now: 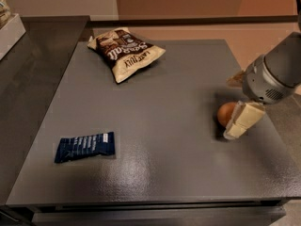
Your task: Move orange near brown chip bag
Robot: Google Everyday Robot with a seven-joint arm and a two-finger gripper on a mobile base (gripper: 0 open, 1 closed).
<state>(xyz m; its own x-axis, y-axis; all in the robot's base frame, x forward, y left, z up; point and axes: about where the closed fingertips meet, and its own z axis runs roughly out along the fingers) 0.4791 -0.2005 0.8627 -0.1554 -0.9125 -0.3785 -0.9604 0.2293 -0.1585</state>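
Observation:
The orange [225,113] sits on the grey table [164,126] near its right edge. My gripper [238,123] comes in from the right and is down at the orange, its cream-coloured part in front of the orange's right side and hiding part of it. The brown chip bag [124,53], dark brown with a cream-white lower part, lies flat at the far left of the table, well away from the orange.
A flat dark blue bar wrapper [84,146] lies at the front left of the table. A dark counter [28,65] runs along the left side, with a white box [9,29] on it at the far left.

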